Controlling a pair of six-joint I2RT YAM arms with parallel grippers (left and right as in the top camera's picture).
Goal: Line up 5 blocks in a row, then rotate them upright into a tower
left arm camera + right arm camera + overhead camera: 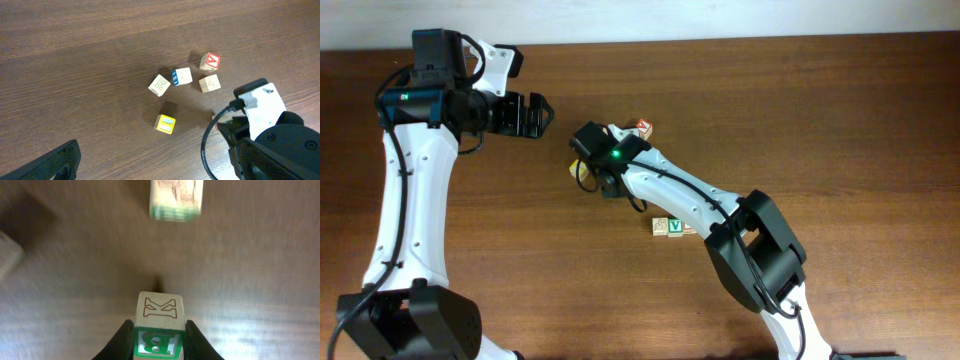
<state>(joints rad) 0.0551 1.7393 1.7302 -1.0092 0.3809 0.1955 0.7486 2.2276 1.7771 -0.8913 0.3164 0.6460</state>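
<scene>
My right gripper (pixel 159 339) is shut on a pale wooden block (pixel 160 311) that shows a "K" outline on one face and a green "B" on another. Ahead of it lies another block (pixel 176 200) with a green edge. From overhead, the right gripper (pixel 596 180) hides the held block. A green "V" block (pixel 676 228) and a pale block (pixel 661 227) lie beside the right forearm. In the left wrist view, three pale blocks (pixel 159 85), (pixel 182 76), (pixel 209 83) sit close together. My left gripper (pixel 546 113) hangs open at the upper left, holding nothing.
A yellow-faced cube (pixel 165 123) lies in front of the pale cluster, also seen as the yellow cube (pixel 578 168) by the right gripper. A red-and-white cube (pixel 210 61) sits behind the cluster. The right arm (pixel 720 215) crosses the table centre.
</scene>
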